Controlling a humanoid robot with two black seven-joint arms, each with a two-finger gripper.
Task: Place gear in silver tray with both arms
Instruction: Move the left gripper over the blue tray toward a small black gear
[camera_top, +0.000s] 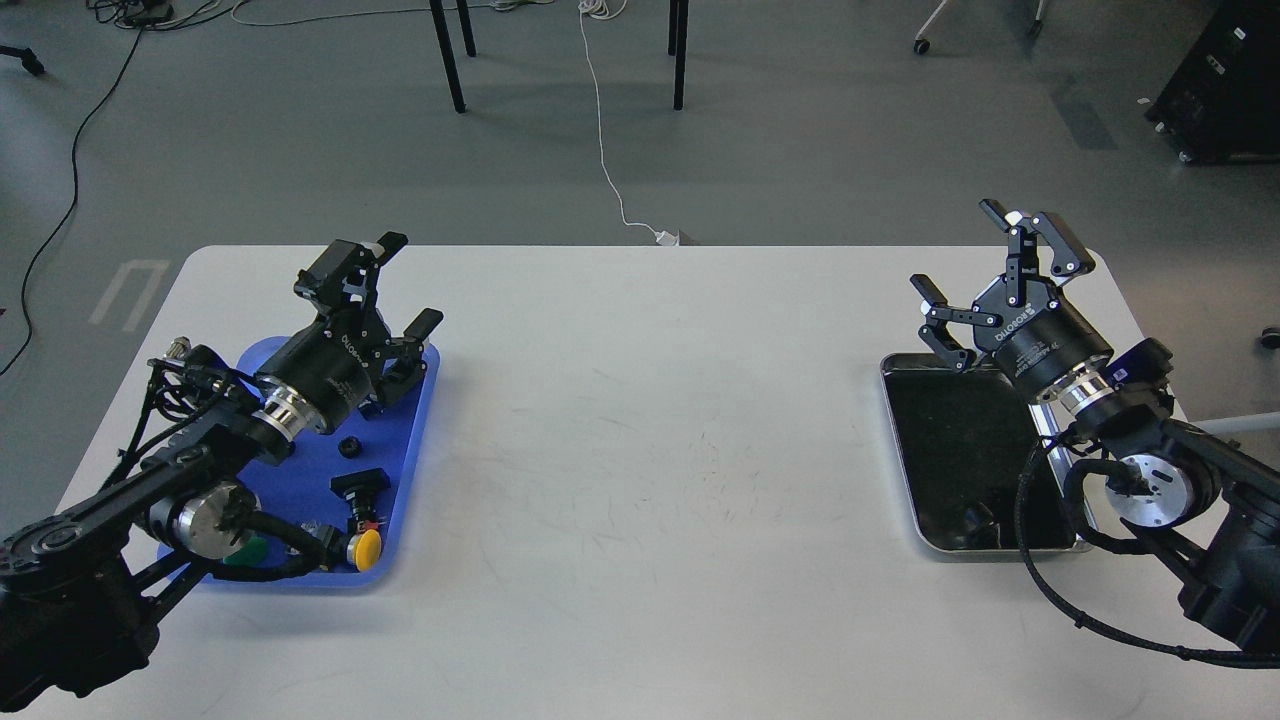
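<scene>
A small black round gear (349, 446) lies in the blue tray (402, 470) at the left of the white table. My left gripper (409, 284) hovers over that tray's far end, up and to the right of the gear, open with nothing between its fingers. The silver tray (900, 450) sits at the right side of the table, its dark bottom bare. My right gripper (965, 255) hangs over that tray's far left corner, open and empty. My right forearm covers part of the tray's right rim.
The blue tray also holds a black part (360, 485), a yellow-capped button (366, 548) and a green piece (246, 552), partly under my left arm. The white table (650, 450) spreads between the trays. Chair legs and cables stand on the floor beyond.
</scene>
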